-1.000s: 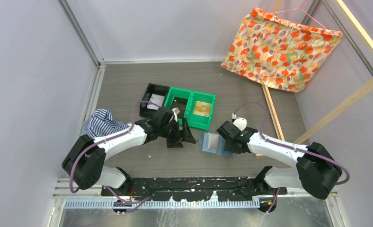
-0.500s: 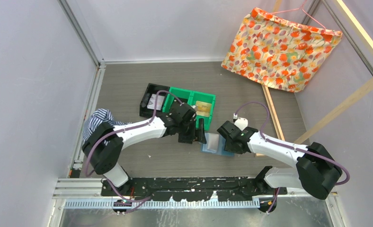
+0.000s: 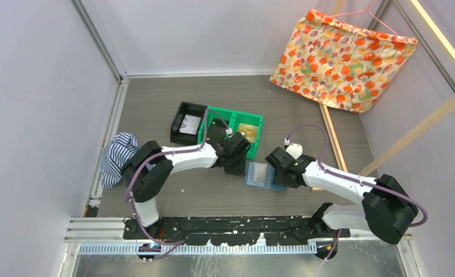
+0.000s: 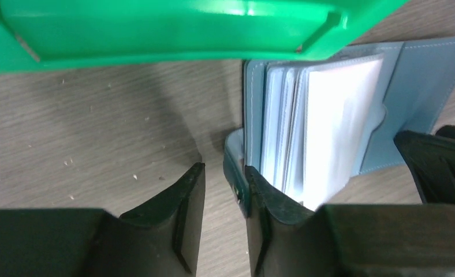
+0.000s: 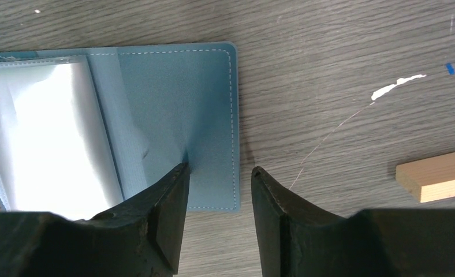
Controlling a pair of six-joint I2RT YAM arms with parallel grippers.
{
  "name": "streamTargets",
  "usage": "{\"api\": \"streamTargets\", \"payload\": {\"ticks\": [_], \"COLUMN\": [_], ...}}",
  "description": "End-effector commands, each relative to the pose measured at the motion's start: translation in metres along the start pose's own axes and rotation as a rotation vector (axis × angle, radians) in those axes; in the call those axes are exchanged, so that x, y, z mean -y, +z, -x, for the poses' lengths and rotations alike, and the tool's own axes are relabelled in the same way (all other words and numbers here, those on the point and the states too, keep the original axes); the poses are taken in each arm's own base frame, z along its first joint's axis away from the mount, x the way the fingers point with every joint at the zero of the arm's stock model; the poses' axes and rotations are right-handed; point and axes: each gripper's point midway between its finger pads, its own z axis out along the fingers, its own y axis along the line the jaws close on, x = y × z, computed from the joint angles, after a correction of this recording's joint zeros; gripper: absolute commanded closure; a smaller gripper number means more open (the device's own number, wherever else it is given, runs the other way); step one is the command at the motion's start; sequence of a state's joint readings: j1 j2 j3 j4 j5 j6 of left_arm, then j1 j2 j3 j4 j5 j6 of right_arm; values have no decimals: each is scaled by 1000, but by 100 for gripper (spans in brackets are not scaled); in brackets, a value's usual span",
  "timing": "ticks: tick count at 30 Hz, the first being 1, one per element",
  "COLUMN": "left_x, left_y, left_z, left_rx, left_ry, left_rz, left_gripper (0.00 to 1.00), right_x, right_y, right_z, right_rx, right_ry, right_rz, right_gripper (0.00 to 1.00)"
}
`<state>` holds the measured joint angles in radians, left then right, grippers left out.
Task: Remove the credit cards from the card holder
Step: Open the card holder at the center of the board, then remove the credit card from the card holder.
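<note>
The card holder [image 3: 258, 174] lies spread open on the desk [image 3: 156, 98], just in front of the green bin [image 3: 237, 130], between the two arms. What has changed is on its left. A second ago the left arm [image 3: 185, 157] was just to the left of the holder, and it has since shifted a little so that its jaws now sit at the holder's left edge. The right arm [image 3: 335, 179] has kept its place on the holder's right side. Both arms are now at the holder, so the pulling of the credit cards looks about to start rather than under way, and no card lies free on the desk. The holder shows a pale blue lining with stitched edges, a darker teal outer edge and a fanned stack of clear sleeves [image 4: 329, 115] that glare white. I cannot tell whether any sleeve holds a card. In the left wrist view the jaws are slightly apart and grip nothing, with the holder's near corner right against one finger. In the right wrist view the jaws are apart and straddle the right edge, one finger pressing the lining into a crease and the other on bare desk. Off to the right lies a wooden strip [image 5: 433, 173].
</note>
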<state>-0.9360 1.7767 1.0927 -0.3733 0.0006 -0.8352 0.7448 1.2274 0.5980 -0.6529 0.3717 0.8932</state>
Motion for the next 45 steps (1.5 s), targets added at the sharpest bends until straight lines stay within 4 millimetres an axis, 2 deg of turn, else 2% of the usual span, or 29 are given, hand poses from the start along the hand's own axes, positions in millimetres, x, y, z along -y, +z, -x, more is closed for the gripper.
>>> {"api": "streamTargets", "payload": {"ticks": [1,2,3,7,11,15,17,19,25,31,34,39,45], "left_x": [18,19,20,32,45,57,62,62,44,31,12,-24,-70], "left_y": [3,2,0,-18,-54,-90,-97,-94,-79,-86,-88,-83,-80], "left_z": [28,29,29,34,38,42,38,31,15,14,12,-11,-38], "left_rx": [90,90,90,109,133,163,150,118,75,107,122,109,104], "left_ry": [-1,4,12,38,53,68,74,75,45,2,-56,-129,-147], "left_rz": [-20,-22,-28,-80,-157,-230,-262,-273,-227,-179,-101,-7,113], "left_gripper": [86,97,99,99,99,99,99,100,99,100,99,99,99], "right_x": [-2,-2,-2,-6,-18,-33,-38,-42,-58,-68,-72,-84,-104], "right_y": [-15,-20,-25,-47,-66,-74,-75,-75,-67,-55,-52,-48,-44], "right_z": [16,20,25,46,62,70,72,73,60,48,44,32,16], "right_rx": [40,52,66,120,148,160,161,152,93,42,20,-30,-107], "right_ry": [21,26,30,39,45,50,46,45,64,66,56,80,123], "right_rz": [11,15,20,44,96,166,190,206,281,311,317,377,483], "right_gripper": [46,42,38,31,29,29,29,29,29,29,29,35,36]}}
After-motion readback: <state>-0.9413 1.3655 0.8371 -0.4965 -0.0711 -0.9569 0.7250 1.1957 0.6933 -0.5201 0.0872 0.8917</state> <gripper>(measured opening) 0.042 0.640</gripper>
